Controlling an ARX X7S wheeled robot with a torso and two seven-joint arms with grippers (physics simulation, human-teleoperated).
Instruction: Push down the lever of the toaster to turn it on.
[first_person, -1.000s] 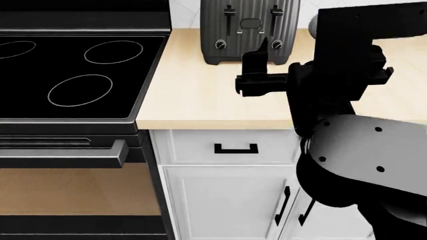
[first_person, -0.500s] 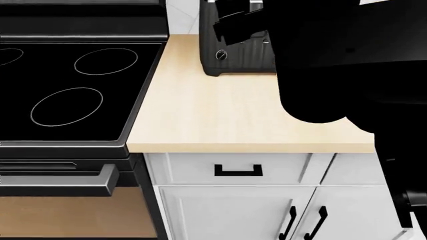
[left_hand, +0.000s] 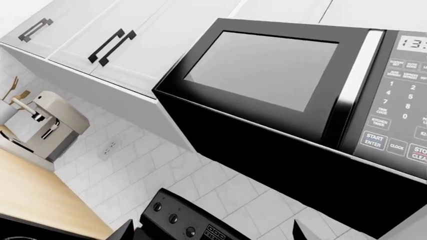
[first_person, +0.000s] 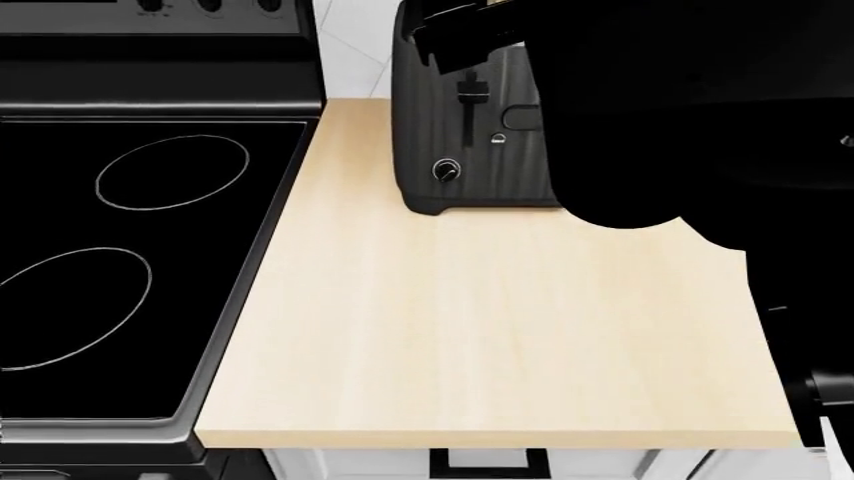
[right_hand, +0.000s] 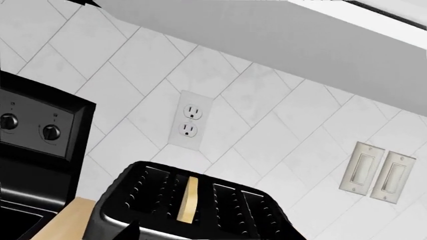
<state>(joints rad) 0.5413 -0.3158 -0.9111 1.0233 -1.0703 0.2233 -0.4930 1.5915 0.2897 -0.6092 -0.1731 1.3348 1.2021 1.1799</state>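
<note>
The dark ribbed toaster (first_person: 467, 140) stands at the back of the beige counter (first_person: 494, 330). Its left black lever (first_person: 470, 92) sits high in its slot above a round knob (first_person: 446, 171). My right arm (first_person: 667, 100) hides the toaster's right half. My right gripper (first_person: 461, 25) hangs over the toaster's top front edge, close above the lever. In the right wrist view the toaster (right_hand: 220, 210) shows its slots from above, one holding a bread slice (right_hand: 189, 199). One fingertip (right_hand: 131, 232) shows, set wide to the side. My left gripper (left_hand: 212, 232) is open in the air, away from the toaster.
A black glass stove (first_person: 120, 250) adjoins the counter on the left, its knob panel (left_hand: 180, 220) against the tiled wall. Overhead hang a microwave (left_hand: 267, 75) and white cabinets (left_hand: 100, 45). A wall outlet (right_hand: 189, 121) and light switches (right_hand: 377, 172) sit behind the toaster. A coffee machine (left_hand: 50, 125) stands farther along.
The head view has closed in on the counter and toaster. My right arm rose from in front of the toaster to over its top, hiding its right half.
</note>
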